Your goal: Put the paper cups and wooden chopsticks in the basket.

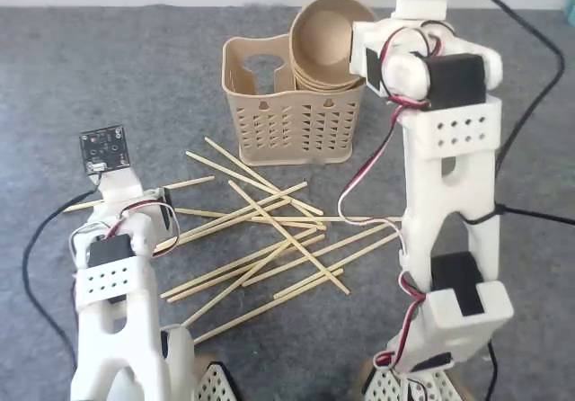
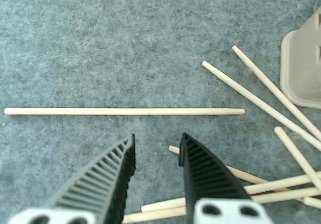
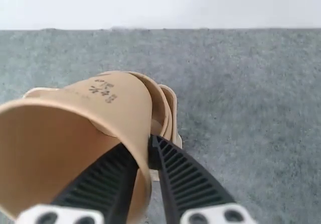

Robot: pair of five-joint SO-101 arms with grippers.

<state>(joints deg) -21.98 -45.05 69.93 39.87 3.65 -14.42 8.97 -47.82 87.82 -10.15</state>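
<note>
Right gripper [image 3: 144, 146] pinching paper cups [image 3: 75, 128] by rim, mouths sideways over basket [image 1: 269, 122], left gripper [image 2: 158, 136] spread

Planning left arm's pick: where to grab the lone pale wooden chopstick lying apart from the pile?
Probably mid-length, from above, jaws straddling it: the lone pale wooden chopstick lies flat on grey carpet, touching nothing, crosswise ahead of the open left gripper.

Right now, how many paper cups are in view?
3 visible, nested in one tilted stack at the basket's far corner, the front cup held by the right gripper; more may hide inside.
</note>
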